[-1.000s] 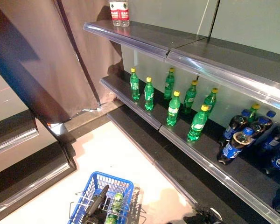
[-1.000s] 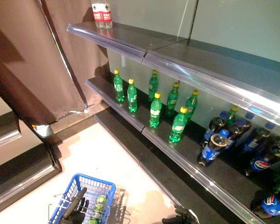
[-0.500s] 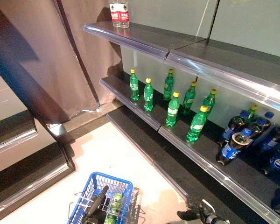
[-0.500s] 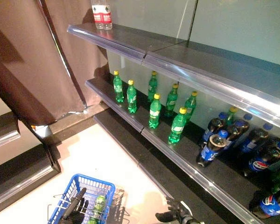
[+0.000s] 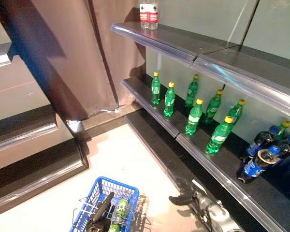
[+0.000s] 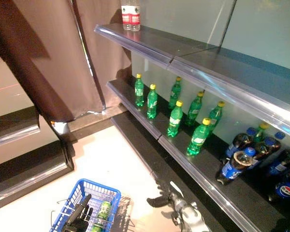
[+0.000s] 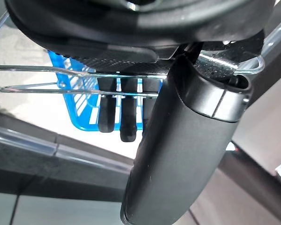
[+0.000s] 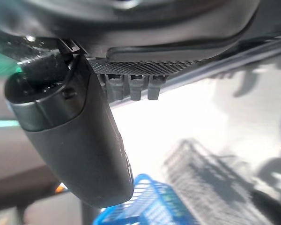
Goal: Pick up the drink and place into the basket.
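Observation:
The blue basket hangs low at the left, held up by its thin wire handles. My left hand is shut on them. A green drink lies inside the basket. Green bottles with yellow caps stand in two rows on the middle shelf. My right hand is open and empty, low at the right, just before and below the front edge of that shelf. It is well short of the nearest green bottle.
Dark cola bottles with blue labels stand further right on the same shelf. Water bottles stand on the top shelf. A brown curtain hangs at the left. The pale floor lies between the basket and the shelves.
The camera has shifted, so the shelves sit further right in the picture. My right hand has risen from the bottom edge and reached forward towards the shelf. The basket hangs as before.

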Robot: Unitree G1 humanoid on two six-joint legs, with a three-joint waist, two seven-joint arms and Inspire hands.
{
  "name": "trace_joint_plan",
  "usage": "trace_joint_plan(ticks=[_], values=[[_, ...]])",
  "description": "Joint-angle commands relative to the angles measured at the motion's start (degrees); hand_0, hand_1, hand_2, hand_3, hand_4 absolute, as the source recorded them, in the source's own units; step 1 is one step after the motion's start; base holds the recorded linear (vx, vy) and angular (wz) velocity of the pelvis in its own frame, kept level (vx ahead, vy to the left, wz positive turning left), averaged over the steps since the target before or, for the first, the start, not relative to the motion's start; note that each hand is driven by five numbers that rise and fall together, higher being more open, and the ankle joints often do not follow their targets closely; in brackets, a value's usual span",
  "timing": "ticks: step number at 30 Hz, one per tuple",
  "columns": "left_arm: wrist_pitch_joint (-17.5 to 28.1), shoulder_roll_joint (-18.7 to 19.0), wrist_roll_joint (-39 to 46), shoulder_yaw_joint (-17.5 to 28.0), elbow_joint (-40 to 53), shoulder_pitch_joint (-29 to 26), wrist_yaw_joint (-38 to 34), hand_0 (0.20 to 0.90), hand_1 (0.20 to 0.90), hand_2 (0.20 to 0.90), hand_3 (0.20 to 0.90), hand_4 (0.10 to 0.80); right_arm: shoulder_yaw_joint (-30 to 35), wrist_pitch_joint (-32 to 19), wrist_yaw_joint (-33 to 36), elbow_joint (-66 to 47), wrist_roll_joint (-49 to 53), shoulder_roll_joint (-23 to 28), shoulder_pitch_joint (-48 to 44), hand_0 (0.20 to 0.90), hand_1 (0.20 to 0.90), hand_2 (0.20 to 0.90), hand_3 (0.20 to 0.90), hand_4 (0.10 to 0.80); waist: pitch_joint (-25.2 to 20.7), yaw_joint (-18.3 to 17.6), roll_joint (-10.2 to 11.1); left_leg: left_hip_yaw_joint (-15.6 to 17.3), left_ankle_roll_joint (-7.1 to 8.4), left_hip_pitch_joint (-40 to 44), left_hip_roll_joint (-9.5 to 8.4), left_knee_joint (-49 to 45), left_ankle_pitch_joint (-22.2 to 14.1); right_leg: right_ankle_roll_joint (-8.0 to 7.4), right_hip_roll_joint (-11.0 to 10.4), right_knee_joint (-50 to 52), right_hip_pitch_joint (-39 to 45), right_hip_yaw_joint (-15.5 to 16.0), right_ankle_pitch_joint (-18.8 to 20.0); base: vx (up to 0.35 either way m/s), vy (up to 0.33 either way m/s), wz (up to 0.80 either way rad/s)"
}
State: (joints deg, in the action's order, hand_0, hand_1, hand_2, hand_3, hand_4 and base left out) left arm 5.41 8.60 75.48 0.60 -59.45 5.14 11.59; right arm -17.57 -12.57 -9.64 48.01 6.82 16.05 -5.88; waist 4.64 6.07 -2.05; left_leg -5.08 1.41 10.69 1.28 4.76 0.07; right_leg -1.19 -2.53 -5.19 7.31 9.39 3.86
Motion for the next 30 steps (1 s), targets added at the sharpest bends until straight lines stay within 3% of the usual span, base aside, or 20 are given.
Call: trace_joint_plan(ticks=[1,10,19,25,30], values=[[3.84,2.29,1.43,-1.56,8.41,-6.12,4.18,0.3,0.3,0.3,0.2,0.1,-1.24,-3.06,3.47,-5.13,3.41,1.94,-9.21,0.9,0.9,0.9,0.9,0.8,-1.28,1.39,1.07,3.08,-1.41,-2.63,-5.2,-2.34,-1.74,-1.05,-1.23,1.78,1.87,1.5,-3.51,-0.003,0.015,0.23],[2.82,2.31,0.4,-2.29,10.8,-5.08,2.59,0.3,0.3,0.3,0.2,0.1,-1.33,-0.68,8.73,-13.94,10.7,2.84,-17.65,0.9,0.9,0.9,0.9,0.8,-0.58,3.29,0.65,1.47,-1.15,-2.74,-5.25,-2.3,-1.32,-0.9,-1.56,2.12,2.08,2.85,-3.49,0.006,0.012,0.18],[1.81,2.57,-0.61,-1.96,11.03,-5.36,2.57,0.3,0.3,0.3,0.2,0.1,-0.19,-1.06,11.47,-16.56,13.36,3.27,-21.89,0.9,0.9,0.9,0.9,0.8,-0.96,3.71,0.88,1.86,-0.93,-2.84,-5.06,-1.75,-1.16,-1.2,-1.7,1.52,1.86,3.16,-3.13,0.002,0.001,0.01],[0.7,3.19,-2.51,-1.86,11.06,-5.19,2.86,0.3,0.3,0.3,0.2,0.1,-0.04,-1.04,11.81,-16.28,13.71,4.2,-21.58,0.9,0.9,0.9,0.9,0.8,-1.03,3.17,1.5,2.91,-1.06,-2.92,-4.85,-1.49,-1.22,-1.48,-1.59,1.16,1.43,2.57,-2.67,0.0,-0.014,-0.01],[-0.13,3.74,-3.17,-1.49,11.53,-6.13,2.62,0.3,0.3,0.3,0.2,0.1,0.16,-3.06,10.58,-17.91,13.71,4.72,-17.2,0.9,0.9,0.9,0.9,0.8,-0.85,0.74,1.5,4.74,-1.53,-2.7,-4.75,-1.22,-1.62,-1.84,-1.28,0.9,0.65,0.29,-2.26,-0.012,-0.001,-0.09]])
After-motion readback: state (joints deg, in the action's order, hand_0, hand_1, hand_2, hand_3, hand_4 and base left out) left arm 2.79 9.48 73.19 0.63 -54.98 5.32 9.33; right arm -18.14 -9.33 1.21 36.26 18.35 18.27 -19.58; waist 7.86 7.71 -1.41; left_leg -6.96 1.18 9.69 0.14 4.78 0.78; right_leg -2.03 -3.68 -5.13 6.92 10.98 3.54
